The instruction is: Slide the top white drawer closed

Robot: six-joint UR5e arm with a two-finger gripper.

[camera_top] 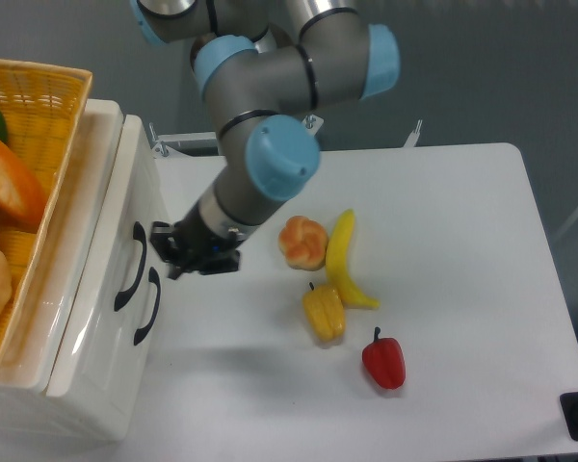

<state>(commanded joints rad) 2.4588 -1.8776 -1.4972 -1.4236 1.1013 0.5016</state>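
Nearest the camera, a red bell pepper [383, 361] on the white table [462, 289], with a yellow bell pepper [324, 313] just beyond it. Further back, a banana [343, 260] lying lengthwise, touching or almost touching a golden-brown bread roll [302, 243] on its left. At the left edge, a white cabinet [87, 385] with two black handles on its front. Top white drawer [125, 202] pushed fully in, front panel flush with the cabinet face, curved handle [127, 269] just beside the lower drawer's handle [148, 307]. Just right of those handles, apart from them, the gripper [173, 252], holding nothing; fingers seen end-on and dark, so how far apart cannot be told. Above it, the grey and blue arm [270, 125] reaching in from the top. On the cabinet top, a yellow wicker basket [48, 106] holding an orange vegetable [10, 188], something green, and pale round bread.
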